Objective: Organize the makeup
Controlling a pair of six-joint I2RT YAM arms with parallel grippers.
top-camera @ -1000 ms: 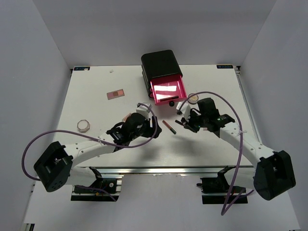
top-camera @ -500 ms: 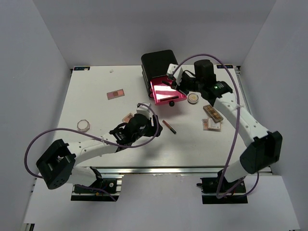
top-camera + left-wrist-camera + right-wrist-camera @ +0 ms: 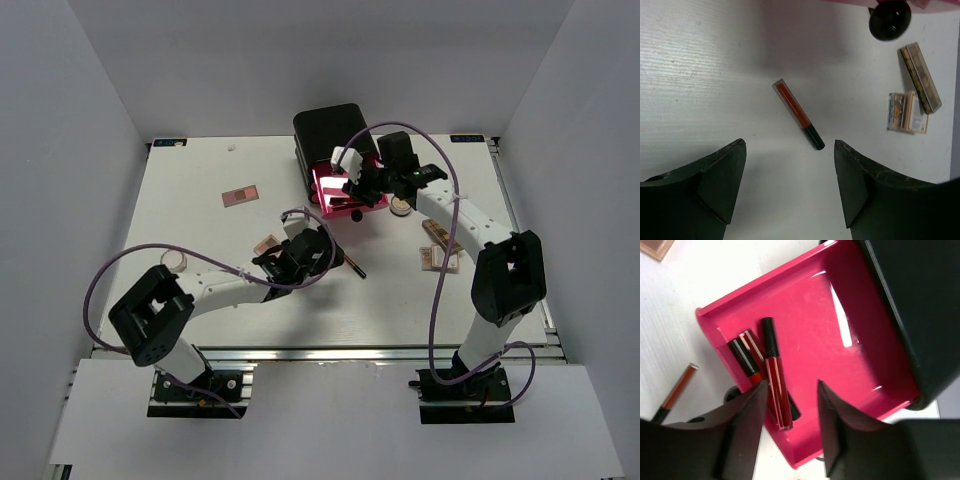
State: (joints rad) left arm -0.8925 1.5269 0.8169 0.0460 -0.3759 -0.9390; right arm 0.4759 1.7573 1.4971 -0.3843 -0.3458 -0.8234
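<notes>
The black box (image 3: 335, 130) has its pink drawer (image 3: 372, 196) pulled out. My right gripper (image 3: 352, 186) hangs over that drawer (image 3: 840, 330), open, with nothing gripped. Below it, three black-and-red sticks (image 3: 776, 380) lie in the drawer's front corner. Another stick (image 3: 351, 264) lies on the table, and my left gripper (image 3: 322, 252) stands open just left of it. In the left wrist view this stick (image 3: 798, 114) lies ahead of the open left gripper (image 3: 790, 146). A round gold compact (image 3: 401, 207), a brown palette (image 3: 441, 236) and small pink/tan palettes (image 3: 439, 260) lie to the right.
A pink palette (image 3: 240, 195) lies at the left back and another small palette (image 3: 266, 243) sits beside the left arm. A round pale jar (image 3: 172, 259) stands at the left. The drawer's black knob (image 3: 890, 18) sticks out toward the loose stick.
The right arm swung from the table near the palettes up over the open drawer, and its jaws have widened. The left gripper shifted right, closer to the loose stick.
</notes>
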